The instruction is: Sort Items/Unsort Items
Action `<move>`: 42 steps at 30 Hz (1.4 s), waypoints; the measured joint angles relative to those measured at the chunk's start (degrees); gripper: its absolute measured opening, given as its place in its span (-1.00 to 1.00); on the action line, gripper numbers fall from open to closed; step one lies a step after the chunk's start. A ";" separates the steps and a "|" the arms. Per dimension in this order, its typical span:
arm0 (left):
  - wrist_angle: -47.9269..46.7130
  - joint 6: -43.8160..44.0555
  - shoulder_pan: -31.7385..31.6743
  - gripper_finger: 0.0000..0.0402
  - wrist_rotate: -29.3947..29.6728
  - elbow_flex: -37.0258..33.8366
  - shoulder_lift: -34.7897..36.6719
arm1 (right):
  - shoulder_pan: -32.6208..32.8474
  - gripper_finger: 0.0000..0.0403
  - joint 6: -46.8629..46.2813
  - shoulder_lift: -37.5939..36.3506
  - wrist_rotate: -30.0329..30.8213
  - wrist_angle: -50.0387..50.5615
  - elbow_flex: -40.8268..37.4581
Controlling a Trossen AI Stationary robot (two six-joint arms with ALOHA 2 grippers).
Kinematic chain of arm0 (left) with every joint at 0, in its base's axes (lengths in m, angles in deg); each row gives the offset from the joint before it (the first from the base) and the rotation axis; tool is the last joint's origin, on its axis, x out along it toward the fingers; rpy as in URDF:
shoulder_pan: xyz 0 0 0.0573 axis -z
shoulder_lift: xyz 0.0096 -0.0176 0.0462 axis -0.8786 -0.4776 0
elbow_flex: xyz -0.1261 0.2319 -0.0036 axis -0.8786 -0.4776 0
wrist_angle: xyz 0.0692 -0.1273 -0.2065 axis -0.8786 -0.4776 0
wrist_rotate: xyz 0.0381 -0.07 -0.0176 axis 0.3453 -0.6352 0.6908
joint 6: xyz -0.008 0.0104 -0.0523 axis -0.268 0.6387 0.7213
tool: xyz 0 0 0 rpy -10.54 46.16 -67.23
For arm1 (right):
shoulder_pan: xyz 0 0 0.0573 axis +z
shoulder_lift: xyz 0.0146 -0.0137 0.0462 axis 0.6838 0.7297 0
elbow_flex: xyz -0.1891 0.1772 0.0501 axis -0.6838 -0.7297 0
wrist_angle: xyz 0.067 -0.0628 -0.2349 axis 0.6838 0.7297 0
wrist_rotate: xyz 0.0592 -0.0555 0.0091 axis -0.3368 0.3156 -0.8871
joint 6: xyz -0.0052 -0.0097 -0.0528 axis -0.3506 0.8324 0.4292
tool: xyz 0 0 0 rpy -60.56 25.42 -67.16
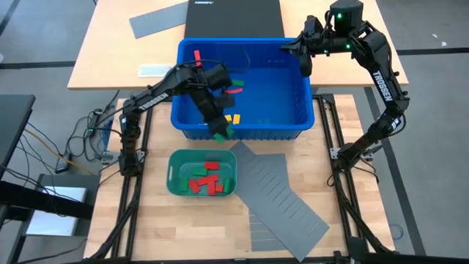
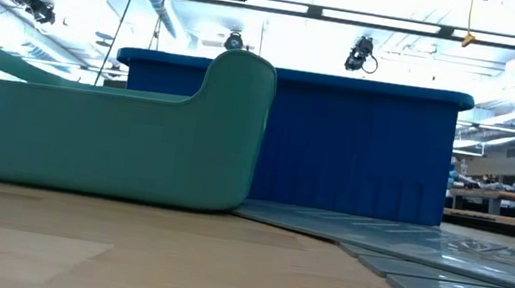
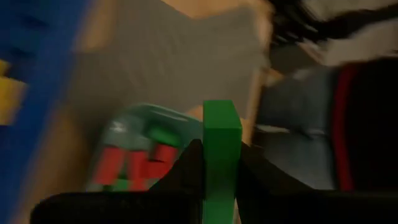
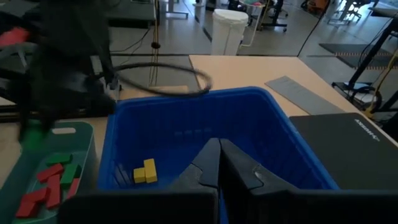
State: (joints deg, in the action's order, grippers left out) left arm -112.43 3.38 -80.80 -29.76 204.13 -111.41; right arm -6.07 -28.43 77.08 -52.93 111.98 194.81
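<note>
Blocks are lying in two places: red and green ones (image 1: 207, 178) are crowding the teal-green tray (image 1: 176, 163), while two yellow blocks (image 4: 145, 170) and some red and green ones (image 1: 233, 87) are sitting in the blue bin (image 1: 308, 117). The left gripper (image 1: 220, 132) is hovering over the bin's near wall, just beside the tray, its jaws pinching a green rectangular block (image 3: 221, 146) that is standing up between the fingers; the right gripper (image 1: 304, 64) is hanging over the bin's far right corner with its fingers pressed together on nothing; the grey slotted divider sheet (image 1: 282, 198) is lying beside the tray.
</note>
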 joint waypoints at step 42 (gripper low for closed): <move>0.03 3.25 6.80 -0.66 -1.66 0.00 0.50 | 0.00 -0.99 -0.33 0.00 -0.11 0.26 -0.02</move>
State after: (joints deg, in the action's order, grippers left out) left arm -112.40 6.63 -74.00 -31.41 204.13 -110.91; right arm -6.07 -28.76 77.08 -53.04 112.24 194.79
